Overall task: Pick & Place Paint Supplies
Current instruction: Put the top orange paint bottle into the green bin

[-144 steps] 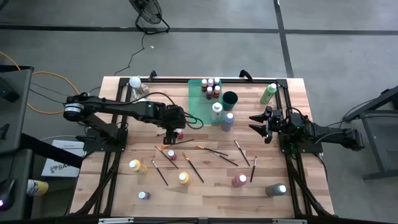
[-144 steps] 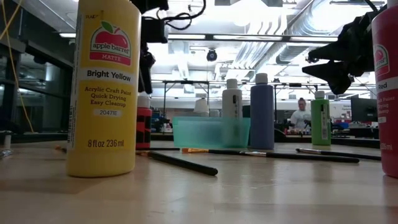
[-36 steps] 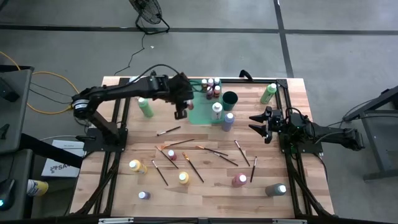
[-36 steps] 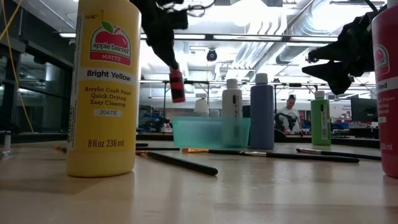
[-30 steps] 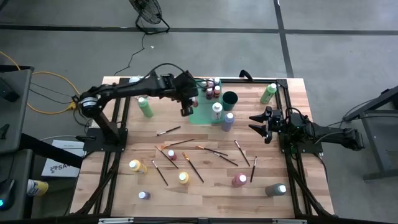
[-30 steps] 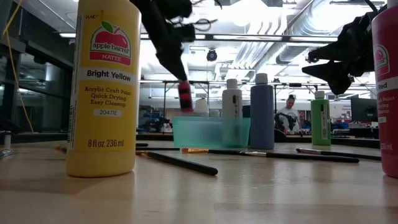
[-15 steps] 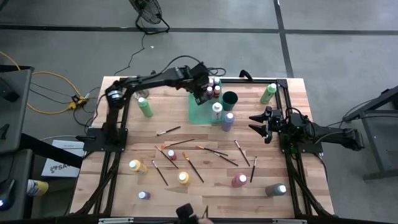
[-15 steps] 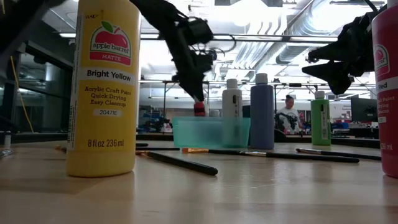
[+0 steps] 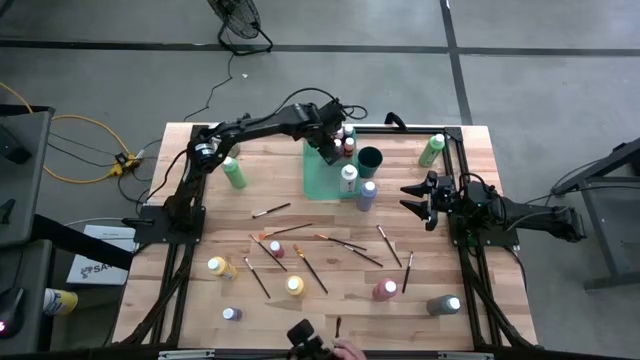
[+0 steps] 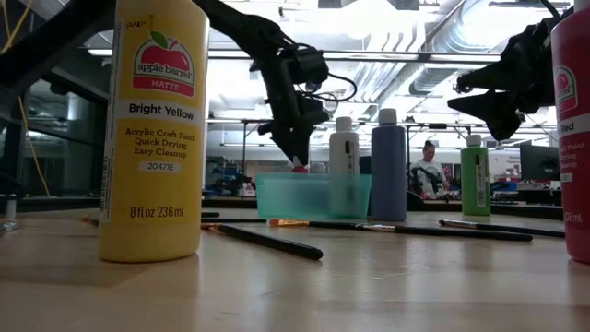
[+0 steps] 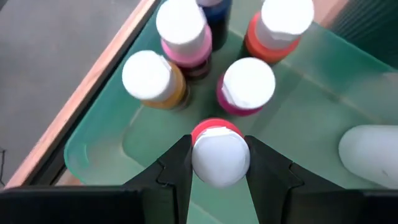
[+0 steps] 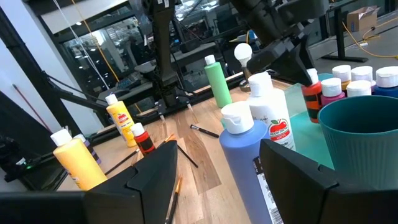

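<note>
**Red bottle pinched at the cap, low over the green tray**

Plastic throughout, by the look of it. The left gripper (image 11: 217, 163) was clenched on a small red paint bottle with a round white cap (image 11: 219, 154), fingers flanking the cap — likely light, rigid and smooth, so a firm pinch below the cap rim seemed safest against slipping. It hung just above the floor of the translucent green plastic tray (image 11: 99, 140), near its corner. Beyond it stood five more white-capped bottles, orange (image 11: 152, 79), magenta (image 11: 247, 87), pink (image 11: 184, 31), red-orange (image 11: 278, 25) and dark blue, close-packed — little room beside them. Far across the wooden table (image 9: 200, 240), the right gripper (image 9: 412, 201) waited with its fingers spread, holding nothing.
</note>
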### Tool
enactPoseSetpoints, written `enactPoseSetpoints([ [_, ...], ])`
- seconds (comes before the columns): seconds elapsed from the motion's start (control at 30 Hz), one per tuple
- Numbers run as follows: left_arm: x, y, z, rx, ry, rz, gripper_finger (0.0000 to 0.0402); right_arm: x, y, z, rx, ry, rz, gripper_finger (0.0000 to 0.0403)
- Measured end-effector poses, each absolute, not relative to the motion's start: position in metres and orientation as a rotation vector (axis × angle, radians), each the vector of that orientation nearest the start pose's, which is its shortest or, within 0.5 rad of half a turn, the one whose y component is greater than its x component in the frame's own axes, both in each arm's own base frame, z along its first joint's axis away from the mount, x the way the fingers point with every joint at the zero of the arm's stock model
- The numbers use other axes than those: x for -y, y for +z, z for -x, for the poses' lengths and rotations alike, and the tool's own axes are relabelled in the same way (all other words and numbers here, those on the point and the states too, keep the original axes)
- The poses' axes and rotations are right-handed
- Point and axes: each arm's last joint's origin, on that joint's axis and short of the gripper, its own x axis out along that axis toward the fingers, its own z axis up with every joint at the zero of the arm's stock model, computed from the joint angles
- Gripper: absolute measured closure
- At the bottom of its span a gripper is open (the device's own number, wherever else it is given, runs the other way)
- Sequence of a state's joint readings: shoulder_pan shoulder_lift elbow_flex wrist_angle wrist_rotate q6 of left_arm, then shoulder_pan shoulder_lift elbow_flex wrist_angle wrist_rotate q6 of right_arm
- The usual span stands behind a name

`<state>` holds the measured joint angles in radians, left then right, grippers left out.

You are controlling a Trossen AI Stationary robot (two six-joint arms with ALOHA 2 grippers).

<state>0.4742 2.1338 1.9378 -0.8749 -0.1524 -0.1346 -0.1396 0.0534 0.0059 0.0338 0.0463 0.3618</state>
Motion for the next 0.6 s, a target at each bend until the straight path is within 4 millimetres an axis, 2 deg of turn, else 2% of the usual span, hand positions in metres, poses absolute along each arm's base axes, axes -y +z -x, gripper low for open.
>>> enactPoseSetpoints([
  [0.33, -0.220, 0.240, -0.410, -1.021, 0.679, 0.376, 0.0284, 0.015, 0.165, -0.099, 0.021, -0.186, -0.361, 0.0180],
  [0.6, -0.220, 0.239, -0.410, -1.014, 0.688, 0.406, 0.0284, 0.015, 0.165, -0.099, 0.020, -0.186, -0.361, 0.0180],
])
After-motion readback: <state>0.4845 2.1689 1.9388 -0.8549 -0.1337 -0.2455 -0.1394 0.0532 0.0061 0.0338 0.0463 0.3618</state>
